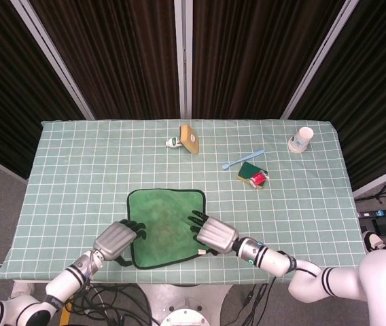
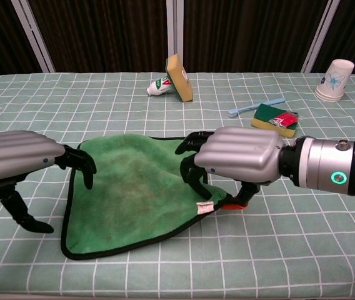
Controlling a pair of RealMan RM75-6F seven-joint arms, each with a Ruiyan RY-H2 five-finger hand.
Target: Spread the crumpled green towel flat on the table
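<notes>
The green towel (image 1: 166,224) (image 2: 134,187) lies opened out near the table's front edge, its near left corner flat on the checked cloth. My left hand (image 1: 116,239) (image 2: 21,156) hovers at the towel's left edge. Its fingers are spread and its thumb is clear of the fabric, holding nothing. My right hand (image 1: 215,235) (image 2: 240,155) sits over the near right corner. Its fingers curl down onto the towel and its thumb is under the edge by the white label, so that corner stays slightly raised.
At the back stand a yellow sponge (image 1: 191,138) and a small white tube (image 1: 174,142). A blue utensil (image 1: 242,159), a green-and-yellow sponge with a red packet on it and a paper cup (image 1: 302,139) lie to the right. The table's front edge runs on the near side of both hands.
</notes>
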